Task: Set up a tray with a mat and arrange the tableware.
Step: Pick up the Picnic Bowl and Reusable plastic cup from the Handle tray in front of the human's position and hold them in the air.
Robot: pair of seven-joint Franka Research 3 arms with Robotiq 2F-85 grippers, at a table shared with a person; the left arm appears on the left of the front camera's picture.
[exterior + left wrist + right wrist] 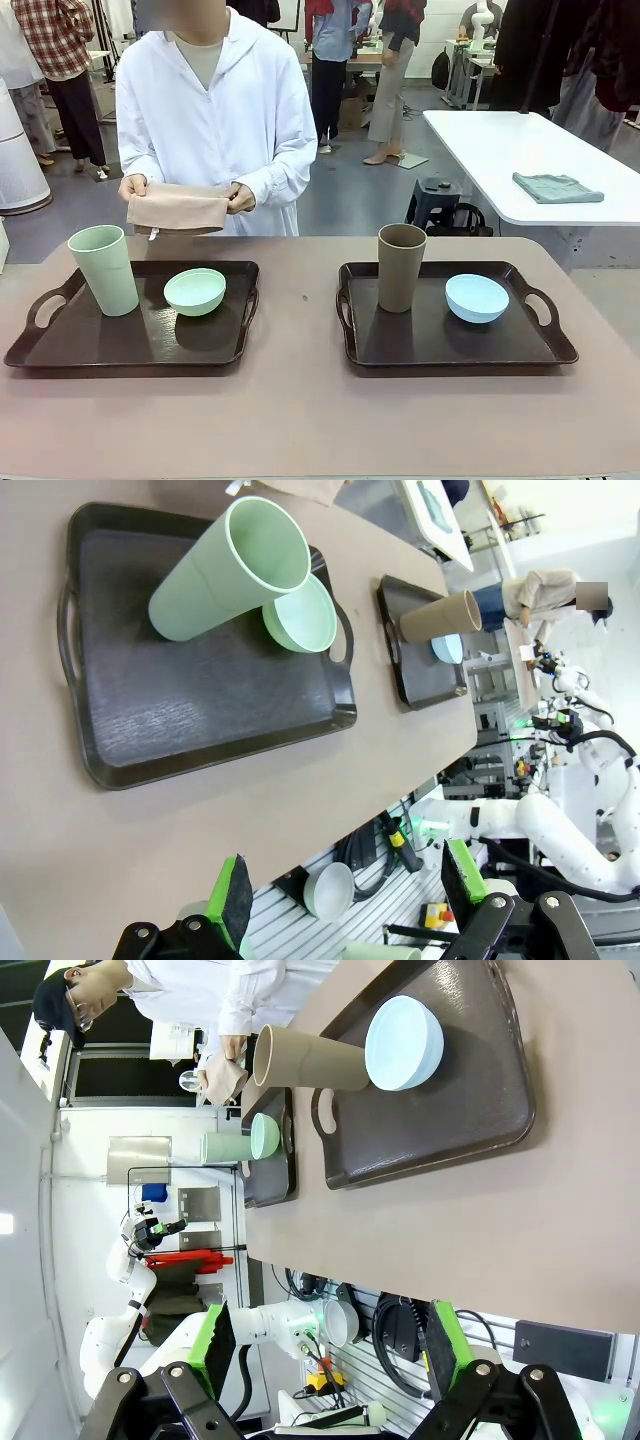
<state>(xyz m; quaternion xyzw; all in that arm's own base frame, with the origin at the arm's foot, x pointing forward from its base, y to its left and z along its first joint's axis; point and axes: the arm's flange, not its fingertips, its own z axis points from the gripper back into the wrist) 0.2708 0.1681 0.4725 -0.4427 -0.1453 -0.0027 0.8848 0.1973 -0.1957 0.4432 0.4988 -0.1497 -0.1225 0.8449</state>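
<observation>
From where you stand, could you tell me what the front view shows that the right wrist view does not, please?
The front view adds a folded grey-green cloth on the white side table. The right wrist view adds the right gripper, open, short of the table's near edge. Both show the person holding a beige cloth, the brown tumbler and pale blue bowl on one tray, and the mint green tumbler and mint green bowl on the other tray.

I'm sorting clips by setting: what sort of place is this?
Probably a robotics lab, not a dining room: a white robot arm beside the table, coiled cables below it, people and a white worktable behind.
</observation>
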